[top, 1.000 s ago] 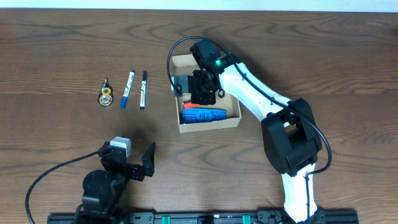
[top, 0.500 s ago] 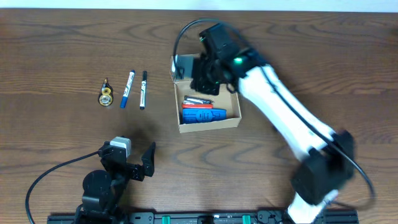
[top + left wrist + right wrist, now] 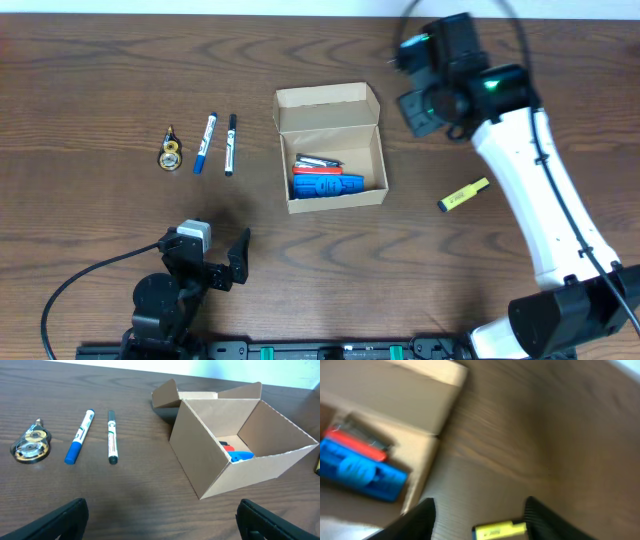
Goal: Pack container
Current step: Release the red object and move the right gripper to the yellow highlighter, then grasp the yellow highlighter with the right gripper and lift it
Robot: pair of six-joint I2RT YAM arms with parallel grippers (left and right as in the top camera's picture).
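- Tan cardboard first, from overhead: the container point(image 3: 330, 150) sits just 12 o'clock of the middle of the worktop point(image 3: 80, 80). Its flap lid is thrown back on the 12 o'clock side. A blue item point(image 3: 328, 186) and a red-and-silver one point(image 3: 318, 164) lie inside.
- Well apart at its 9 o'clock I see a black marker point(image 3: 231, 144), a blue marker point(image 3: 205, 143) and a tape roller point(image 3: 171, 152). A yellow highlighter point(image 3: 463, 195) lies at its 4 o'clock.
- My right tool point(image 3: 418, 103) hangs at the container's 2 o'clock, clear of it. My left tool point(image 3: 212, 262) sits at its 7 o'clock.
- Left wrist view: the left tool's fingers point(image 3: 65, 515) are spread wide and empty. The container is ahead at 1 o'clock and the markers at 10 o'clock.
- Right wrist view, blurred: the right tool's fingers point(image 3: 417, 520) stand apart with nothing between them, so I call it released. The highlighter lies on the wood below, and the container's corner is at 10 o'clock.
- Handling, as I judge it: the box is light and thin-walled, so it will likely skid if nudged and buckle if squeezed hard. I would pinch one side wall at its rim, or take the flap's free edge for closing, with the other tool bracing.
- Surface: dark wood grain, smooth and flat, probably little grip for the box.
- Room: only a pale strip point(image 3: 320, 6) beyond the far edge and a black rail point(image 3: 320, 350) at 6 o'clock show.
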